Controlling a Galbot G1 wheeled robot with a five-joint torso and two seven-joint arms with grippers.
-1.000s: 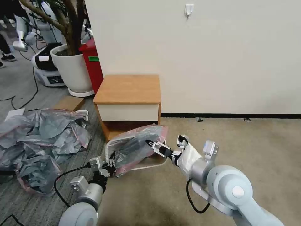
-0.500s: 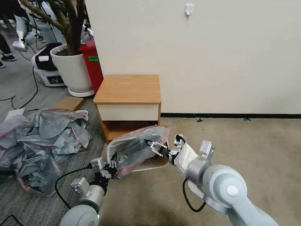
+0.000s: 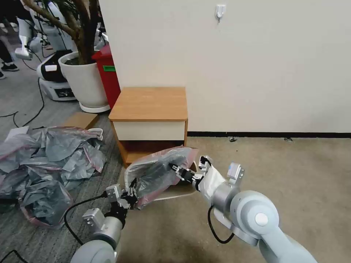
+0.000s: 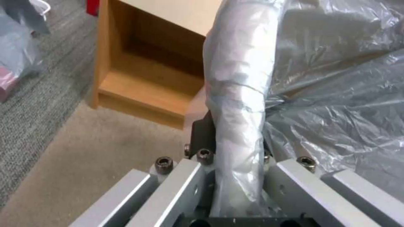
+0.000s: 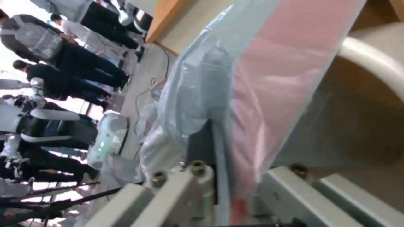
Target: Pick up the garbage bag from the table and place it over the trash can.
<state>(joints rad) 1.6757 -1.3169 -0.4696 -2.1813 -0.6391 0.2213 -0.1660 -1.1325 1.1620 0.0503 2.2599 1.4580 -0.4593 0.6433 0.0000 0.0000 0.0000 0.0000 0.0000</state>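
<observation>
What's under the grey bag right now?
The cream-beige plastic trash can: its rolled rim shows below the grey translucent garbage bag, held by left hand and right hand. Its inside is covered.

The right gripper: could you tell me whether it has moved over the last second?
Yes. The right gripper, shut on the bag, has shifted slightly left and farther forward, toward the table.

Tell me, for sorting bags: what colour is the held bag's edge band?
Pink-red edge band on the thin grey garbage bag; right wrist view.

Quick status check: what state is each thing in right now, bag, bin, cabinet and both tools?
garbage bag: held up, stretched between both tools above the bin.
trash can: upright on the floor, mostly hidden by the bag.
table: top bare.
left tool: shut on the bag's edge.
right tool: shut on the bag's edge.
</observation>
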